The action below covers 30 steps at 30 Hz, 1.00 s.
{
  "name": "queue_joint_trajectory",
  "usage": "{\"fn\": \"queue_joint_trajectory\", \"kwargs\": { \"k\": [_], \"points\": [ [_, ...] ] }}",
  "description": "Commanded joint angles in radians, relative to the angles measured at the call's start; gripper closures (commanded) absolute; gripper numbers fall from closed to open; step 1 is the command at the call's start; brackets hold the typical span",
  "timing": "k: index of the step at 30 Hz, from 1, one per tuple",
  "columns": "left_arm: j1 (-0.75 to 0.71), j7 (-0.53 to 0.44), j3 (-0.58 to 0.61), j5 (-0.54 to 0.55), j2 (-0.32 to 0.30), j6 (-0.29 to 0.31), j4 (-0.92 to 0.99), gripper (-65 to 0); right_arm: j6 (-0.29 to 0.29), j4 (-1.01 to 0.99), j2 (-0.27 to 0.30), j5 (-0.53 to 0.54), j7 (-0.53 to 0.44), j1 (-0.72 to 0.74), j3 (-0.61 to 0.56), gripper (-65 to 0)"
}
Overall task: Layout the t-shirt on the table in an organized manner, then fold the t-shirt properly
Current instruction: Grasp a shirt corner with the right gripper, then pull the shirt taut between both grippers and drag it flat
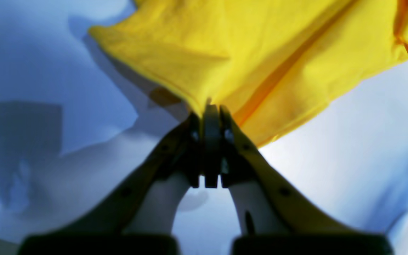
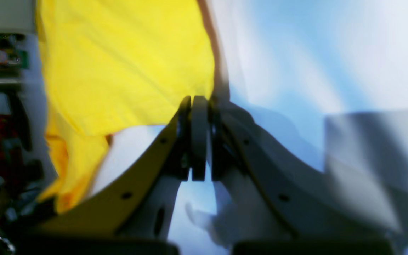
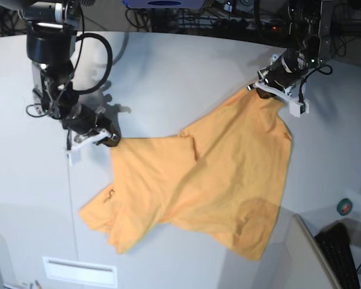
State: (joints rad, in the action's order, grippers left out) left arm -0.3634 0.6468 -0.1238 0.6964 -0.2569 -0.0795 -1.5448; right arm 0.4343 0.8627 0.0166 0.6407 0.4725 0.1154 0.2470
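White table (image 3: pixel 168 66): t-shirt (image 3: pixel 216 180) pinched between left gripper (image 3: pixel 257 84) and right gripper (image 3: pixel 111 139).

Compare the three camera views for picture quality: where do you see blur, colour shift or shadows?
Left wrist view: the t-shirt looks vivid yellow, the table bluish, and the left gripper is soft and dark. Right wrist view: streaky blur, worst at the left edge; the right gripper casts a grey shadow. Base view: sharpest, the shirt a truer light orange, with arm shadows on the table.

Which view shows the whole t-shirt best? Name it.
Base view: the t-shirt lies spread and rumpled on the table, outline complete. Each wrist view shows only part of the shirt, pinched by its own gripper.
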Motion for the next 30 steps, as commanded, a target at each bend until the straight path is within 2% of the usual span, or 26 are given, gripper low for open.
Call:
{"fn": "queue_joint_trajectory", "kwargs": {
  "k": [1, 6, 10, 14, 18, 24, 27, 30],
  "points": [
    [-0.001, -0.02, -0.006, 0.007, -0.009, 0.005, -0.015, 0.0, 0.002, 0.053, 0.003, 0.005, -0.002, -0.019, 0.001, 0.0],
    [-0.018, -0.04, -0.006, 0.009, -0.008, 0.007, -0.019, 0.0, -0.001, 0.267, 0.007, 0.005, -0.001, -0.187, 0.001, 0.0],
    [-0.027, -0.06, -0.006, 0.009, -0.008, 0.008, -0.021, 0.0, -0.001, 0.419, 0.033, 0.005, -0.001, -0.309, 0.004, 0.0],
    [-0.058, -0.146, -0.006, 0.01, -0.008, 0.008, -0.021, 0.0, -0.002, 0.537, 0.032, 0.005, 0.01, -0.417, 0.107, 0.0],
    [-0.079, -0.196, -0.006, 0.01, -0.006, 0.01, -0.021, 0.0, -0.001, 0.6, 0.032, 0.005, 0.085, -0.486, 0.205, 0.0],
    [-0.108, -0.272, -0.006, 0.013, 0.023, 0.011, -0.021, 0.0, 0.002, 0.656, 0.032, 0.005, 0.099, -0.576, 0.226, 0.0],
    [-0.125, -0.31, -0.006, 0.013, 0.041, 0.011, -0.021, -11.0, 0.002, 0.688, 0.03, 0.005, 0.099, -0.606, 0.226, 0.0],
    [-0.153, -0.342, -0.006, 0.013, 0.044, 0.011, -0.023, -25.5, 0.002, 0.723, 0.03, 0.005, 0.099, -0.627, 0.234, 0.0]
  ]
}}
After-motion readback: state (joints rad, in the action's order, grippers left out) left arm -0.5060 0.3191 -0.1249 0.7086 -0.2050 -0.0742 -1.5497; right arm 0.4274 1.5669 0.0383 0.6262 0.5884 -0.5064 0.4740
